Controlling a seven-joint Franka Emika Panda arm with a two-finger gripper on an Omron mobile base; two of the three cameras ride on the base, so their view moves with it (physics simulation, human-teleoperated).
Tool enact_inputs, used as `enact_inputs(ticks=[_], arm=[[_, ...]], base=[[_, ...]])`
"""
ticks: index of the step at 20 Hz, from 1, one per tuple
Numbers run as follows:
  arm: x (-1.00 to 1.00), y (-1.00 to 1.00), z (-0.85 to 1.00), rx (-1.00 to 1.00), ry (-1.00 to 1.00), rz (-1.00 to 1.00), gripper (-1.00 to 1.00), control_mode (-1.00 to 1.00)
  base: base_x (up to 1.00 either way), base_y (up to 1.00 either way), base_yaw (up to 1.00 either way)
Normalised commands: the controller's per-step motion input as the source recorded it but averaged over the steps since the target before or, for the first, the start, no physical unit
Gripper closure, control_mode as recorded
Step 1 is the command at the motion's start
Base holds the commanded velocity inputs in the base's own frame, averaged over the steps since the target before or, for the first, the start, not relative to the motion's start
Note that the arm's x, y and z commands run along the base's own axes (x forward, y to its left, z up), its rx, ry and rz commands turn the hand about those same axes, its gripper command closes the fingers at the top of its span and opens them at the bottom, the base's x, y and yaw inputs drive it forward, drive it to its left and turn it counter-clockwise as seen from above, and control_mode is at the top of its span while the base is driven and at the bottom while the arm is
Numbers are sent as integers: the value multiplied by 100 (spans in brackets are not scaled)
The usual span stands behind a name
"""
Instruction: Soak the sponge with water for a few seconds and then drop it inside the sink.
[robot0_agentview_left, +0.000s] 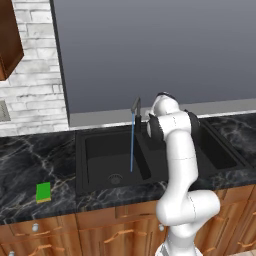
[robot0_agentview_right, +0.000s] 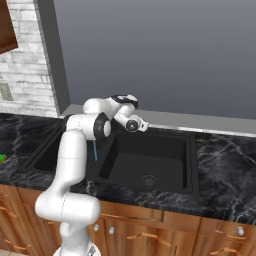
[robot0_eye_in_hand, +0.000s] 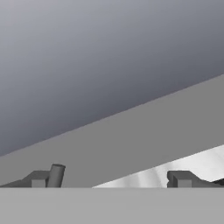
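— Green sponge (robot0_agentview_left: 43, 192) lies flat on the dark marble counter (robot0_agentview_left: 30, 160), left of the black sink (robot0_agentview_left: 95, 145) and well apart from the arm.

— And the water (robot0_agentview_left: 132, 145)?

— It falls in a thin blue stream from the faucet (robot0_agentview_left: 136, 106) into the left basin.

— The gripper (robot0_eye_in_hand: 114, 178)?

— Its fingers (robot0_eye_in_hand: 56, 175) stand wide apart with the faucet's dark handle between them, facing the grey wall (robot0_eye_in_hand: 87, 65) and ledge behind the sink.

Sponge (robot0_agentview_left: 43, 192) on counter (robot0_agentview_left: 30, 165) left of sink (robot0_agentview_left: 112, 160).
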Motion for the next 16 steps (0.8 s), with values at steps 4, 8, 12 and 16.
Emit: enact_inputs(ticks=[4, 8, 12, 16], arm=[[1, -41, 30, 11, 1, -3, -100, -100], [1, -29, 29, 7, 3, -3, -100, -100], [22, -26, 24, 3, 0, -6, -100, -100], [36, -21, 14, 0, 0, -6, -100, -100]], base=[[0, 0, 0], [0, 0, 0], [0, 0, 0], [0, 0, 0]])
